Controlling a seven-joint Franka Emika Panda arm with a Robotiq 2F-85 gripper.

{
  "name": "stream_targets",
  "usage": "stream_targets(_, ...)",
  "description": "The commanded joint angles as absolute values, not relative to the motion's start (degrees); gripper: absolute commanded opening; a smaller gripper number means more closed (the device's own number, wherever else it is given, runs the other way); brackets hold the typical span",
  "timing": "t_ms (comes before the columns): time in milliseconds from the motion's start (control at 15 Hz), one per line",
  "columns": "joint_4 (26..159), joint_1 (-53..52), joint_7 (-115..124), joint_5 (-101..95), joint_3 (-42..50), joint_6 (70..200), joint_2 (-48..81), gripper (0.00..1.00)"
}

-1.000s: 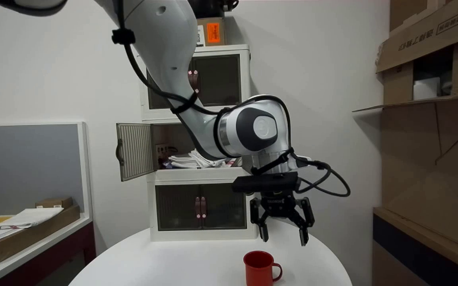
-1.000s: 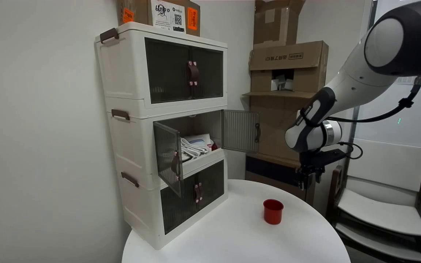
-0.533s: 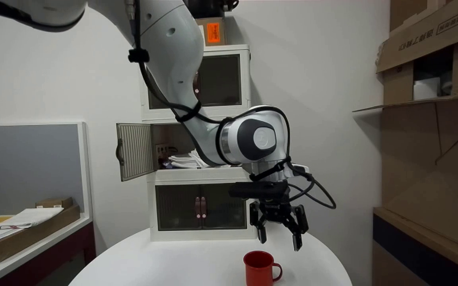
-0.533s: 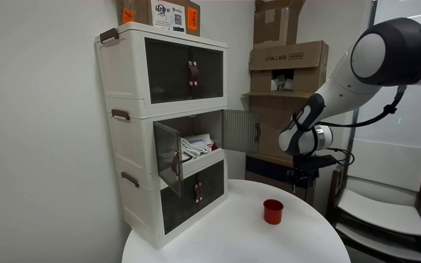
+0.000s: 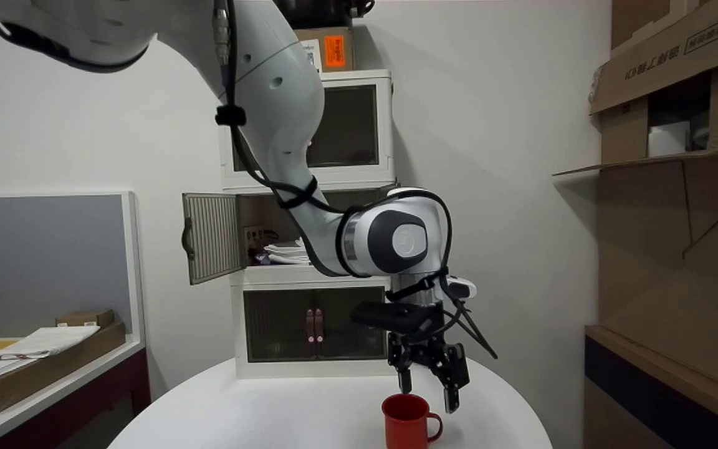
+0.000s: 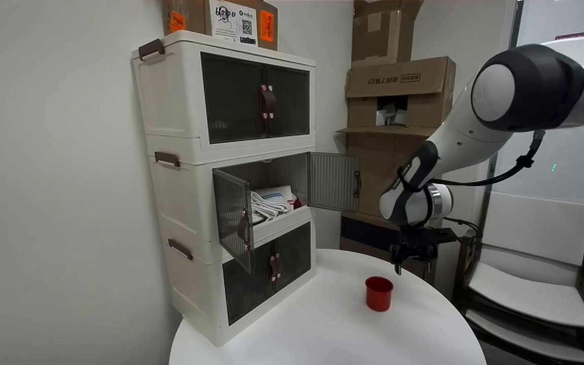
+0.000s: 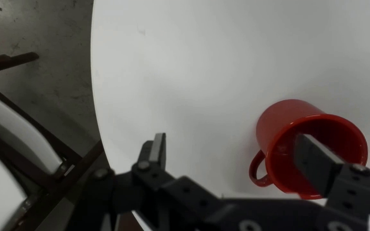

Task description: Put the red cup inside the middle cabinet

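A red cup stands upright on a round white table, the robot's gripper poised just above it and off toward the side of its handle. The middle cabinet sits higher than the cup and well apart from it, its doors swung out and folded white material inside.

The likeliest mishap is one of alignment: in the wrist view one finger overlaps the cup's mouth while its opposite number shows well to the side of the cup, so a straight descent from here could land a fingertip on the rim and tip or shove the cup. The handle, seen between the fingers, could twist the cup if pinched. Later, the folded material could leave the cup leaning.

The gripper's fingers are spread wide and hold nothing; they appear clear of the cup, though the angles make the narrow gap hard to judge.
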State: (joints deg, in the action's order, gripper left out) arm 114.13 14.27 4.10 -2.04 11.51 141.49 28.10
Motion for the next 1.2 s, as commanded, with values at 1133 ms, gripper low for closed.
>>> stream_targets(1133, 105.08, 12.23, 11.63, 3.66, 10.71, 146.37, 41.52, 1.00)
